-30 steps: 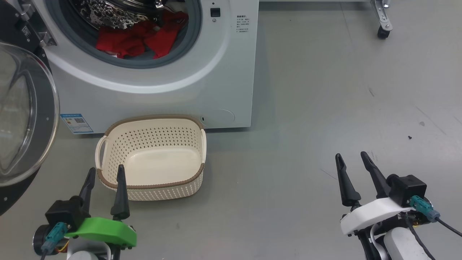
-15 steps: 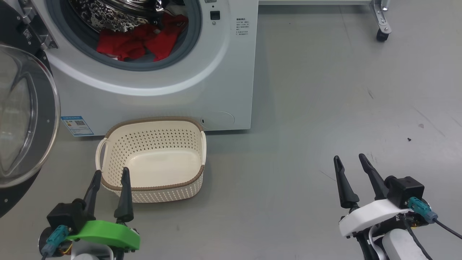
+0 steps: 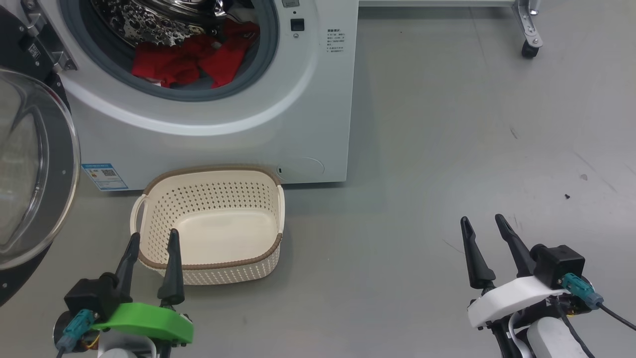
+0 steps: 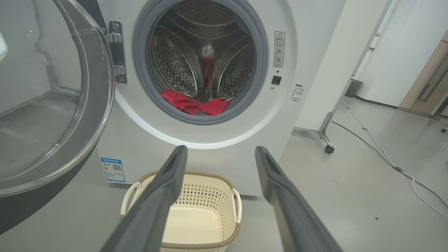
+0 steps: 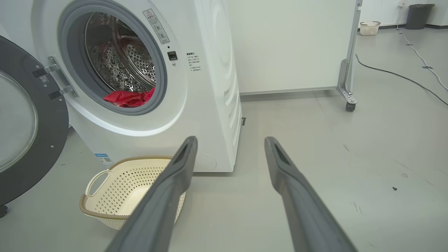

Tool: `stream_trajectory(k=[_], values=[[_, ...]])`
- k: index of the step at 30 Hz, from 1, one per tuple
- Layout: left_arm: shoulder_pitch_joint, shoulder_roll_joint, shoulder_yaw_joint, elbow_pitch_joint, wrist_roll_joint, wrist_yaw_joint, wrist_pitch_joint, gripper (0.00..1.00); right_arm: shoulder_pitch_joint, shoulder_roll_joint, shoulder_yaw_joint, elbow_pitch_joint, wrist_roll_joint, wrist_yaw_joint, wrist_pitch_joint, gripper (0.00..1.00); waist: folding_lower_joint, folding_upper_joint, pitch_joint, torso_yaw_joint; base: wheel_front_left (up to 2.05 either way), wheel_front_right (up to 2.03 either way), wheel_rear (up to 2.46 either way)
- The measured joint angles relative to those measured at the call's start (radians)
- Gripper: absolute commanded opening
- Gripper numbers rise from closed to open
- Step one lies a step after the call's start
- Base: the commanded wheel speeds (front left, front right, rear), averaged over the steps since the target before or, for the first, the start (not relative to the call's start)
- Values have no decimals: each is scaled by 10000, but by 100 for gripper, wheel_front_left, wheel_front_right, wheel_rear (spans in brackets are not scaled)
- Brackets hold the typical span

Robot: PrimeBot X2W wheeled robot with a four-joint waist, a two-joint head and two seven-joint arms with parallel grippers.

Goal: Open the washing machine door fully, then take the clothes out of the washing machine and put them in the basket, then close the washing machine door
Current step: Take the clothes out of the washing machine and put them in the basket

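Jaws spread; left gripper (image 3: 153, 233), right gripper (image 3: 481, 218) moved level; clothes (image 3: 189, 62) seemingly unshifted.

Grey floor (image 3: 447, 149), wheeled white partition (image 5: 290, 42)
A caster (image 5: 350, 106) is seen under the partition's metal leg; cables (image 5: 395, 73) are laid across the floor; a dark bin (image 5: 418, 15) and pale container (image 5: 370, 28) are set far behind.

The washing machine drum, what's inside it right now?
Red clothes lie heaped at the bottom of the drum, near the grey door seal. Anything under the heap is hidden.
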Motion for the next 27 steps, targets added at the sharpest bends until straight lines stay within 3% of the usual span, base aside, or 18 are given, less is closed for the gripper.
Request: stream_trajectory(k=[27], values=[[0, 46, -86, -25, 198, 31, 0, 100, 9, 8, -50, 98, -2, 2, 0, 100, 0, 0, -78, 75, 138, -138, 0]])
